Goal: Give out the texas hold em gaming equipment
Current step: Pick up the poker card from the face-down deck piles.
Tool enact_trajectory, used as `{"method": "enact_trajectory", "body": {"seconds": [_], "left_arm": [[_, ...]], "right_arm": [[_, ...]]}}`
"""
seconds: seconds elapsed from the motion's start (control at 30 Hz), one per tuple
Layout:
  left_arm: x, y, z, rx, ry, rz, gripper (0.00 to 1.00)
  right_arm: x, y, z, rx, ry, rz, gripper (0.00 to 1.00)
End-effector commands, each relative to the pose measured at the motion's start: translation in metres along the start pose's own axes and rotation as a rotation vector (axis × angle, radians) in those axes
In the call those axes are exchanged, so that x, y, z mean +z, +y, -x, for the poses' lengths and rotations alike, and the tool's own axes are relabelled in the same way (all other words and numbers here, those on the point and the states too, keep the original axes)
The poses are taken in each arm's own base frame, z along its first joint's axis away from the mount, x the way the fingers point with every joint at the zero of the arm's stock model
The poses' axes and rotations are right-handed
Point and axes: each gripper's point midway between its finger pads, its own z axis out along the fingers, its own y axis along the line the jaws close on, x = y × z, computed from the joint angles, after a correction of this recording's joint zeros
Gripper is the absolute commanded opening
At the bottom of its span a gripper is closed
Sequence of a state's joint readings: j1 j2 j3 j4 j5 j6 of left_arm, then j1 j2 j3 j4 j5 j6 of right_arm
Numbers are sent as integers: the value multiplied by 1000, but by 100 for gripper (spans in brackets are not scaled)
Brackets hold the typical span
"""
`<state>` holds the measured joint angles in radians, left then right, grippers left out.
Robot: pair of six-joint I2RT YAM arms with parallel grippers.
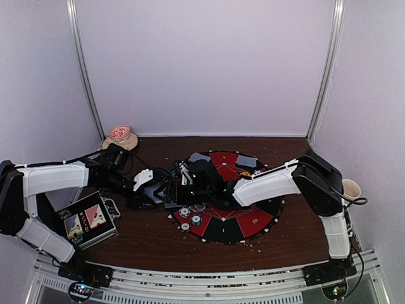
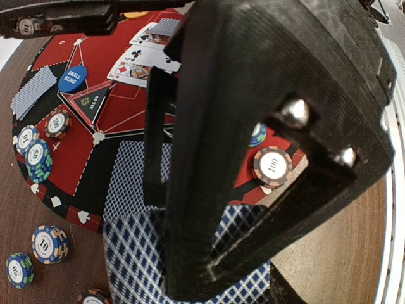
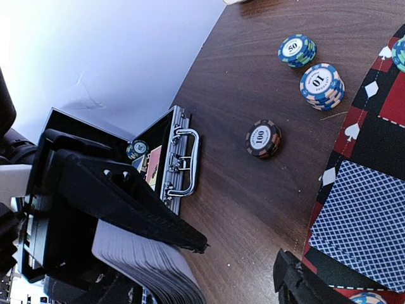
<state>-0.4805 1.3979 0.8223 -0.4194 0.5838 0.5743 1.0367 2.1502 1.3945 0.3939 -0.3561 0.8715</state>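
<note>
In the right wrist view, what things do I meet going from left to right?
Open metal case → black 100 chips → blue-green 50 chip stack → blue-orange 10 chip stack → face-down card.

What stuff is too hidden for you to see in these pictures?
Right hand: top view too small; right wrist view shows one finger at the bottom edge, so open or shut is unclear.
Deck of cards in the left hand: right wrist view shows only edges, no faces.
Mat: top view, right arm covers its middle.
Mug: top view, right arm hides part.
</note>
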Motion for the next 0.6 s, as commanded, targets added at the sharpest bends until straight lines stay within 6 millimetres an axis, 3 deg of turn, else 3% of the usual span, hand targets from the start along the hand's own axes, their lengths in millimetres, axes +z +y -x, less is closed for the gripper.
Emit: {"method": "enact_trajectory", "body": {"seconds": [0.0,0.27,0.57], "left_arm": [[-3,1,7,24,-33,10,45],[-3,1,7,24,-33,10,45],[-4,1,9,26,-38,9,45]], "right_arm": [[9,9,3,17,-4,27,72],[21,16,-4,32,35,64,72],[7,-11,9,40,-19,-66,63]]}}
